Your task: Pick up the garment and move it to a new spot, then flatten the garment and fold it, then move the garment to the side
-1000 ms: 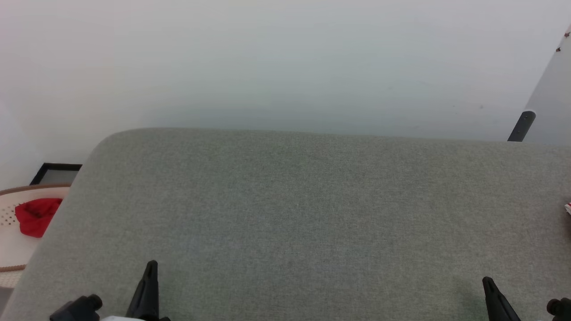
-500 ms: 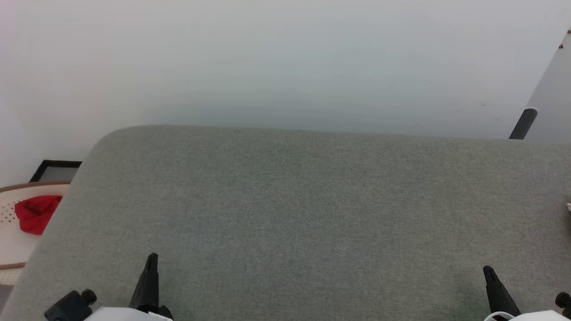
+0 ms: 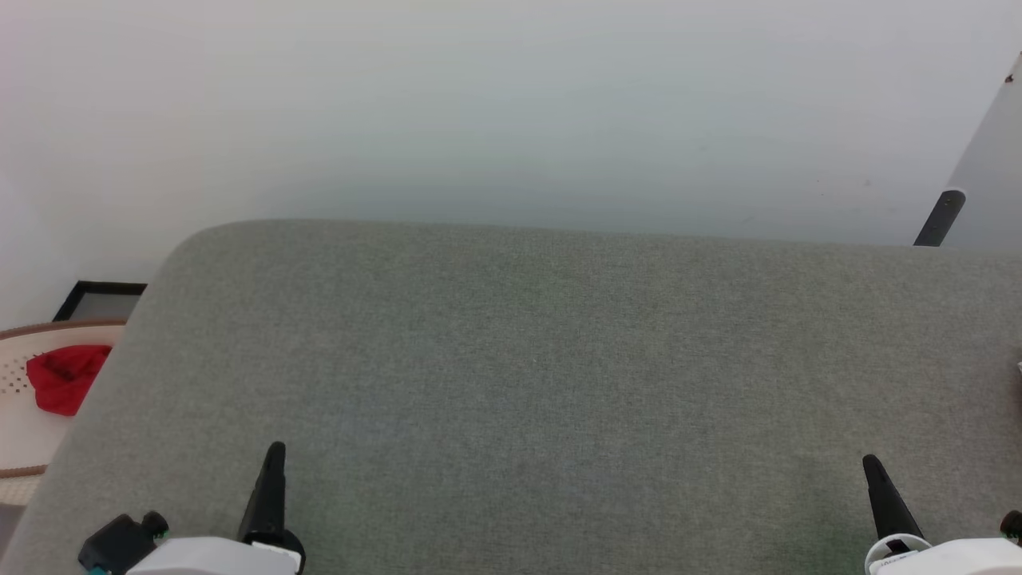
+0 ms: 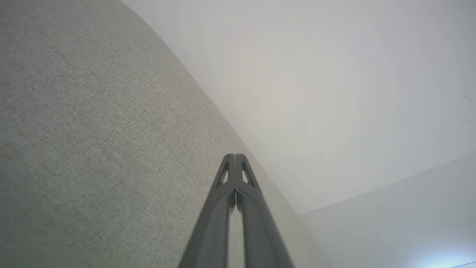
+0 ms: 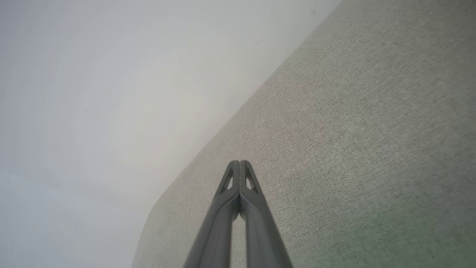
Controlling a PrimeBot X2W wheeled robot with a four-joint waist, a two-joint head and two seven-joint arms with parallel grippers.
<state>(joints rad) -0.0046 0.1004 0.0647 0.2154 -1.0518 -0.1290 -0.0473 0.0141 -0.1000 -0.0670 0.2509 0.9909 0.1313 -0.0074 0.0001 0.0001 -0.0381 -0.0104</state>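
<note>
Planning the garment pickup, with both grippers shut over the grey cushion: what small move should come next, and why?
Probably turn slightly right. The left gripper and right gripper are shut, empty, over the cushion; the red cloth in the basket at left looks plain, while a pale sliver at the cushion's right edge may be the garment.

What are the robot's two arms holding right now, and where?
Nothing. The left end effector and right end effector are both shut, empty, over the grey fabric surface.
</note>
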